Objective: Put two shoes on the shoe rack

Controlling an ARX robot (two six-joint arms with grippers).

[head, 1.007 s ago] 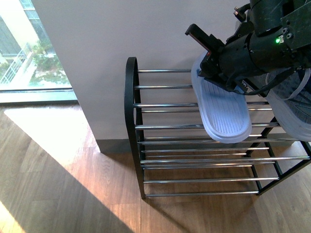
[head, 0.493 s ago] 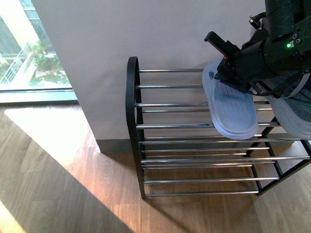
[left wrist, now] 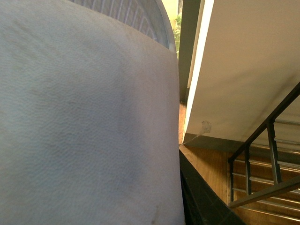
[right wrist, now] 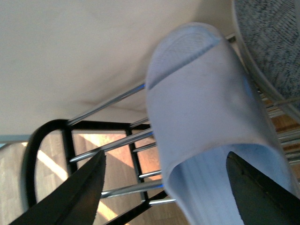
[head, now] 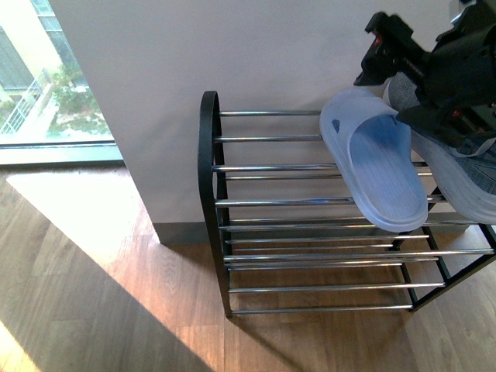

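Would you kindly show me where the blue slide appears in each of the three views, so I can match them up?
Front view: slide lies on the rack's top bars, right of centre, beside the sneaker.
Left wrist view: a pale surface fills most of the picture; I cannot tell whether it is the slide.
Right wrist view: slide fills the centre-right, between the open right pincer tips.
Shared landmark: the rack.

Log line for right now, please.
slide: footbed up on shoe rack top tier | sneaker: beside it | right gripper: open, above slide | left gripper: state unclear
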